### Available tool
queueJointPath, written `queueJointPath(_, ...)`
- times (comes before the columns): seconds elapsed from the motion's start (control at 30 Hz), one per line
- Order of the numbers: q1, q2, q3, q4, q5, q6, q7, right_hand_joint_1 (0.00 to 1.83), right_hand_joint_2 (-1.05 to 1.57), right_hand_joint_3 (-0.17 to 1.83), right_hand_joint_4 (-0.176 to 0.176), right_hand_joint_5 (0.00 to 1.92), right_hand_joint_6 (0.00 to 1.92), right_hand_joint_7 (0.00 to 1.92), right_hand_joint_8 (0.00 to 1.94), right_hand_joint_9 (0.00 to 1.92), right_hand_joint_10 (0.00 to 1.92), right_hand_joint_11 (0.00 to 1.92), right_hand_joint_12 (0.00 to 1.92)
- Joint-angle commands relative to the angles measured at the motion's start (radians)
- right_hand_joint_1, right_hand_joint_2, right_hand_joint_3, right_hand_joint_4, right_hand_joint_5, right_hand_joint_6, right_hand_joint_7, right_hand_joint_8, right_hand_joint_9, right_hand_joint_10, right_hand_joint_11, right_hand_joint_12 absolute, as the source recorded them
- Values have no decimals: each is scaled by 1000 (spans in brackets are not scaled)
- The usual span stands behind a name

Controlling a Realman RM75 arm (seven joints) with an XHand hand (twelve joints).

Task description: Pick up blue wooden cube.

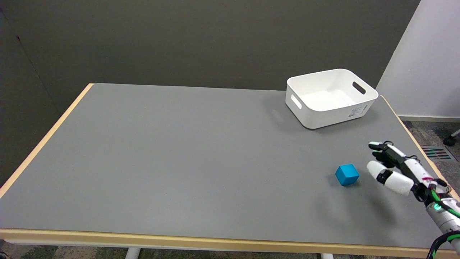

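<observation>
- The right hand (393, 169) is hovering just beside the blue cube (347, 175), fingers spread, holding nothing.
- The cube is sitting on the table (179, 151), near the right edge.
- A leading fingertip risks nudging it away before closing.

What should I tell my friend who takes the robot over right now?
Right hand: open, holding nothing, fingers apart and pointing toward the cube, close beside it on its right but not touching.
Blue wooden cube: sitting flat on the grey table, toward the near right side.
White bin: at the far right of the table, nothing visible inside.
Done: the hand has been brought near the cube.
Left: move the fingers around the cube, grip it and lift it off the table.
</observation>
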Motion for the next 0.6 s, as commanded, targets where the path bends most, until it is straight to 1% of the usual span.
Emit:
queueJointPath(0.03, 50, 83, -119, 62, -19, 55, -135, 382, 625, 990, 127, 216, 482, 310, 388, 251, 603, 137, 1127)
queueJointPath(0.13, 68, 101, -96, 39, -19, 20, -137, 388, 623, 990, 125, 213, 477, 307, 384, 248, 600, 134, 1126)
queueJointPath(0.3, 59, 96, -82, -9, -19, -12, -137, 388, 621, 988, 122, 210, 472, 303, 379, 247, 600, 130, 1124)
queueJointPath(0.43, 36, 83, -75, -31, -18, -22, -137, 387, 618, 987, 121, 209, 469, 303, 378, 247, 601, 130, 1127)
queueJointPath(0.6, 1, 46, -74, -48, -17, -28, -137, 393, 617, 986, 119, 207, 465, 304, 377, 248, 604, 133, 1135)
